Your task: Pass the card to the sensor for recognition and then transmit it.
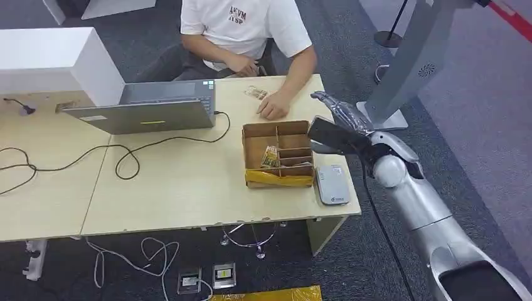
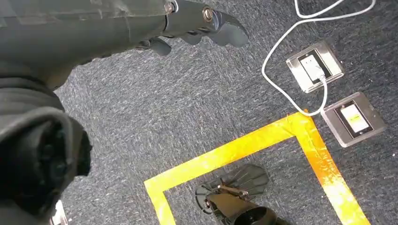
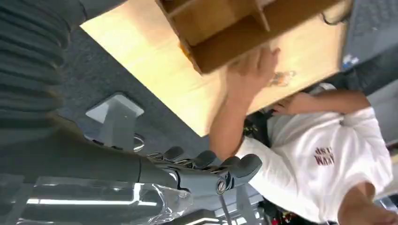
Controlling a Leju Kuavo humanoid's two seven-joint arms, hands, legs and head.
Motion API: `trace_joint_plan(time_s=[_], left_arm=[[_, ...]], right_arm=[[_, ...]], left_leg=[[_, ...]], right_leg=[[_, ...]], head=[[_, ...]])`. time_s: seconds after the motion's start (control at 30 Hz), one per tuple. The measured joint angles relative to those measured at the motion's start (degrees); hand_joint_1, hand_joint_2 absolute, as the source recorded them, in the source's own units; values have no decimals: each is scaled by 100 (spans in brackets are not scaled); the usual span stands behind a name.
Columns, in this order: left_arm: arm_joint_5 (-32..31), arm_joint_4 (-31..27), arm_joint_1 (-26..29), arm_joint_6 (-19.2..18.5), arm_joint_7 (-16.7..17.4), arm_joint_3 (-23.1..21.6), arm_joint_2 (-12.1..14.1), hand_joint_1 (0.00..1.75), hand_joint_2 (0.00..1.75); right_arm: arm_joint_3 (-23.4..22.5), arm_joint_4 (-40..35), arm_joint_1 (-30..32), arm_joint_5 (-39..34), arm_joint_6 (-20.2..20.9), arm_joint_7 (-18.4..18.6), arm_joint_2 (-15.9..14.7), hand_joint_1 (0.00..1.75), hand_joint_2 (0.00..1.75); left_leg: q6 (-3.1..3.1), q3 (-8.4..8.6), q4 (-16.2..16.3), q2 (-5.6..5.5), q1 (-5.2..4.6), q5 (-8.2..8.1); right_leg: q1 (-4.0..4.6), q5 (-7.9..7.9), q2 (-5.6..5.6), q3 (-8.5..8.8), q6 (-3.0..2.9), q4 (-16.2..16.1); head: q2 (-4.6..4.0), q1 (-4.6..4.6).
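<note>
Right hand [image 1: 342, 122] beside the divided cardboard box [image 1: 278, 153], fingers apart, empty; left hand [image 2: 197, 23] hangs, fingers loosely curled, empty.

worktop [image 1: 175, 188] pale wood | divided box [image 1: 278, 153] brown, yellow front edge | sensor [image 1: 330, 184] light grey, at box's 4 o'clock | laptop [image 1: 147, 110] grey | carpet [image 2: 197, 108] dark grey, yellow tape [image 2: 244, 145] | person's shirt [image 1: 241, 25] white

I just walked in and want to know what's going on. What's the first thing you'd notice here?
The silver right robot hand raised beside the table's right edge, next to a brown cardboard box with dividers. Behind the box sits a person in a white shirt, one hand resting on the wooden table. An open laptop stands left of the box.
</note>
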Motion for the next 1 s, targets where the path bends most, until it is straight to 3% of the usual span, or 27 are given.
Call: trace_joint_plan(time_s=[0.6,0.73,1.0], left_arm=[[-157,0,-24,-57,61,0,57,0,0],[-149,0,-24,-57,92,0,61,0,0],[-133,0,-25,-57,142,0,55,0,0]], right_arm=[[-11,-708,778,677,70,548,-177,0,175],[-11,-689,779,1034,-29,822,-173,0,175],[0,-452,778,1425,-383,872,-63,0,175]], left_leg=[[0,-1,-1,-1,0,0],[0,-2,-1,-1,0,0],[0,-6,-2,-3,0,0]], right_leg=[[0,0,0,0,0,0],[0,0,0,0,0,0],[0,0,-2,-1,0,1]], head=[[0,0],[0,-2],[0,0]])
